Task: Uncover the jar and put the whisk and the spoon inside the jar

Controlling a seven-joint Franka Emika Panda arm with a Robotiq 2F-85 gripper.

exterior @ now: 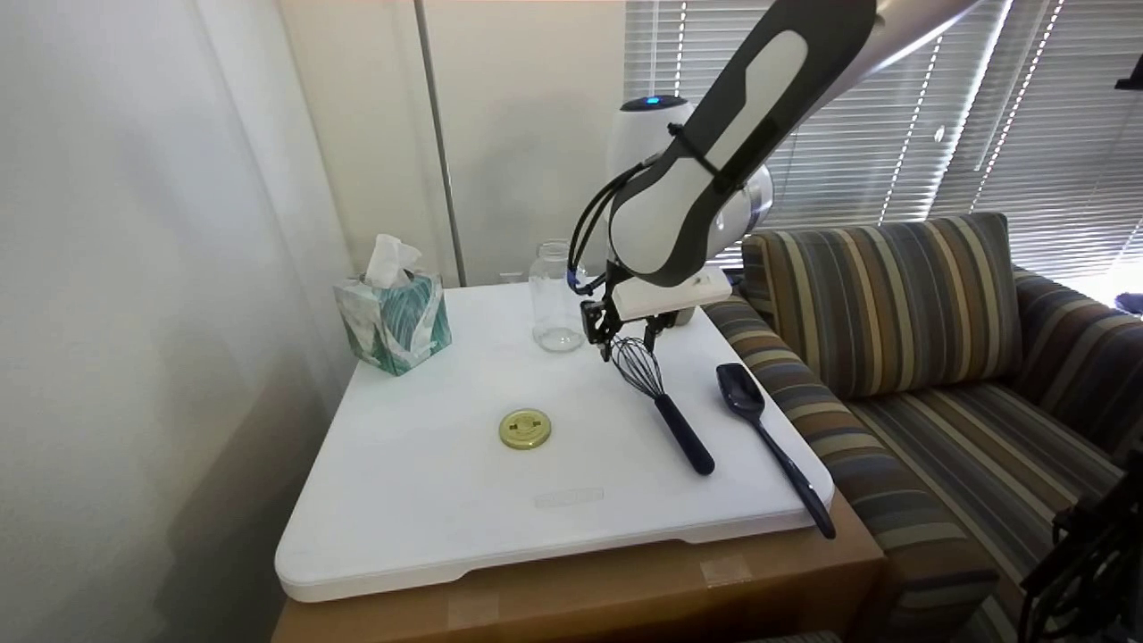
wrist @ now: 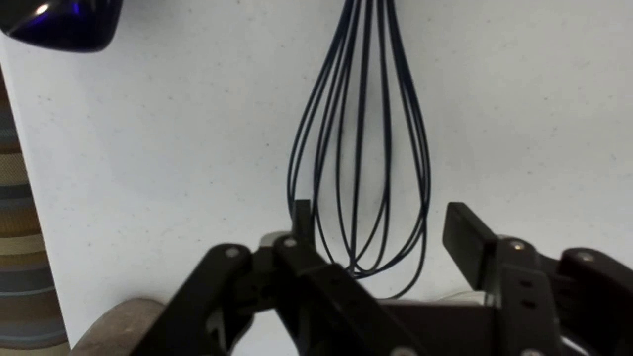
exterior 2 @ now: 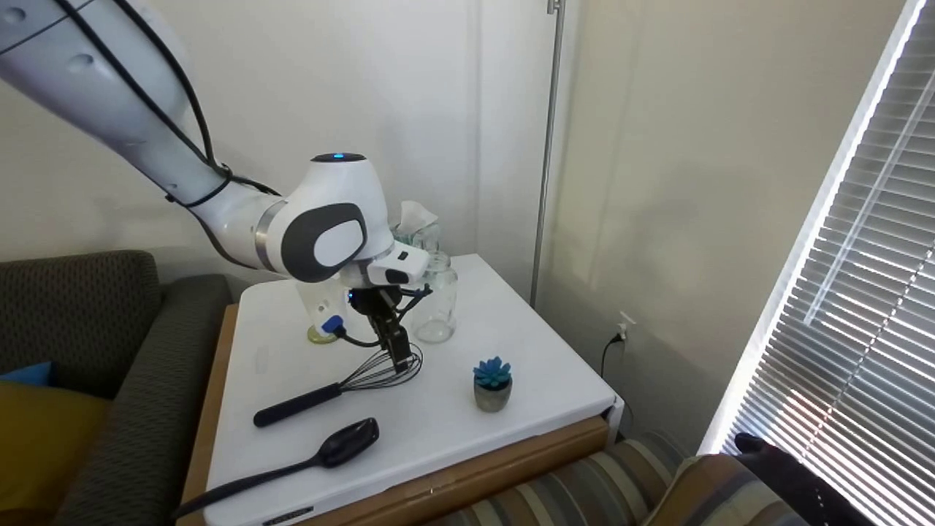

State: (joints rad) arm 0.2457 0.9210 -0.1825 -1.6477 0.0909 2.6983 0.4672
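Note:
The clear glass jar (exterior: 558, 308) stands upright and uncovered at the back of the white table; it also shows in an exterior view (exterior 2: 437, 314), partly behind the arm. Its yellow-green lid (exterior: 525, 429) lies flat on the table. The whisk (exterior: 685, 435) lies on the table, its wire loops (wrist: 363, 113) under my gripper (wrist: 380, 217). My gripper is open; the left finger overlaps the loops' edge and the right finger is beside them. Nothing is held. The black spoon (exterior: 739, 388) lies along the table edge beside the whisk; its head tip (wrist: 64, 24) shows in the wrist view.
A teal tissue box (exterior: 393, 321) stands at the table's far corner near the wall. A small potted succulent (exterior 2: 492, 383) stands near the jar; its pot (wrist: 118, 326) shows in the wrist view. A striped sofa (exterior: 880, 308) adjoins the table edge by the spoon.

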